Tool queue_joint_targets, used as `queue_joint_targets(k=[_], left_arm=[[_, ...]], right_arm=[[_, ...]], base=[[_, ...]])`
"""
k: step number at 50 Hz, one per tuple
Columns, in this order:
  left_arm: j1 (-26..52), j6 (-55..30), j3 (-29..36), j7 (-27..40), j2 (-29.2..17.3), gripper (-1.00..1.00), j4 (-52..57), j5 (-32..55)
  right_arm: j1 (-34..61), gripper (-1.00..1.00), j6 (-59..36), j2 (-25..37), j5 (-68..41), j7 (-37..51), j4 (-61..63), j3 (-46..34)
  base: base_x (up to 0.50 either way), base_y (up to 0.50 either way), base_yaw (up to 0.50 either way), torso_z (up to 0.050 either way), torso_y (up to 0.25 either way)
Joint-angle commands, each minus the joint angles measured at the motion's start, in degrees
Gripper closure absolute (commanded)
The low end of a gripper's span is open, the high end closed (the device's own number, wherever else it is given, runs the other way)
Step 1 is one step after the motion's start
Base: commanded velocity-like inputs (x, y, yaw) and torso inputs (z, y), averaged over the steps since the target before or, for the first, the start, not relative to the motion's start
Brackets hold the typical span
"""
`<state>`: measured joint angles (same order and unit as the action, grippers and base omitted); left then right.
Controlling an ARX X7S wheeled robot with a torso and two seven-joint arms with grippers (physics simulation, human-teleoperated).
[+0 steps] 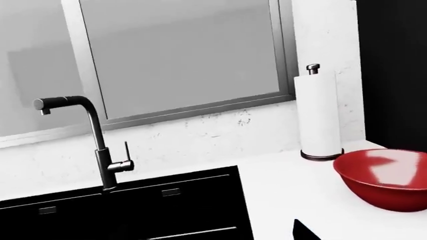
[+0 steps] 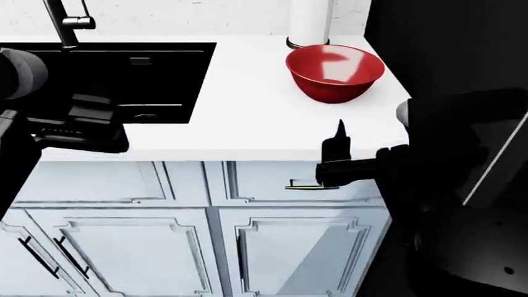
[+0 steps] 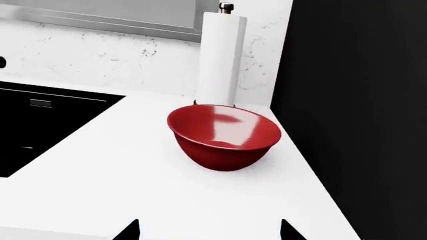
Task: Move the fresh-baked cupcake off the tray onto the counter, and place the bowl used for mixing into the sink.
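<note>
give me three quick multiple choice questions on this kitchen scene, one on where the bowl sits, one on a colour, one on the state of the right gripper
1. Where is the bowl?
A. inside the sink
B. on the counter, in front of the paper towel roll
C. on the floor

2. What colour is the sink?
A. black
B. silver
C. white

3. What state is the right gripper in?
A. shut on the bowl
B. shut on the faucet
C. open, holding nothing

Answers:
1. B, the head view shows the bowl resting on the white counter just in front of the paper towel roll, to the right of the sink.
2. A, the basin is black against the white counter.
3. C, in the right wrist view the two fingers stand apart with only bare counter between them, and the bowl sits well beyond them.
</note>
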<state>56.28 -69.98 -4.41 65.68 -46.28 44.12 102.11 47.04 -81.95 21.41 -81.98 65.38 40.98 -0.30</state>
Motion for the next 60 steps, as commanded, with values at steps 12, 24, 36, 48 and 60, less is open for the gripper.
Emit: queue_joint_targets(k=[12, 24, 36, 48, 60], left_arm=[[12.60, -0.98, 6.68, 8.63, -6.45, -1.00, -5.18, 11.87], [11.99, -0.67, 6.62, 8.00, -7.18, -1.00, -5.60, 11.34], [11.49, 0.16, 6.44, 7.94, -7.89, -1.00, -5.11, 11.65], [10.15, 0.32, 6.06, 6.74, -7.91, -1.00, -4.99, 10.46], [10.87, 1.14, 7.26, 7.62, -8.25, -1.00, -4.78, 11.42]], right_arm=[[22.73, -1.00, 7.54, 10.69, -29.32, 24.36, -6.47, -17.77], [24.72, -1.00, 16.20, 17.65, -27.73, 23.47, -5.21, -29.73], [22.08, -1.00, 20.18, 19.36, -21.52, 19.39, -3.97, -31.90], [27.16, -1.00, 20.38, 18.33, -24.45, 20.60, -4.29, -32.61], [30.47, -1.00, 20.73, 19.20, -27.57, 22.36, -4.42, -34.29]], base=[[0.49, 0.00, 0.00, 0.000, 0.000], [0.50, 0.00, 0.00, 0.000, 0.000], [0.10, 0.00, 0.00, 0.000, 0.001], [0.00, 0.14, 0.00, 0.000, 0.000], [0.00, 0.43, 0.00, 0.000, 0.000]])
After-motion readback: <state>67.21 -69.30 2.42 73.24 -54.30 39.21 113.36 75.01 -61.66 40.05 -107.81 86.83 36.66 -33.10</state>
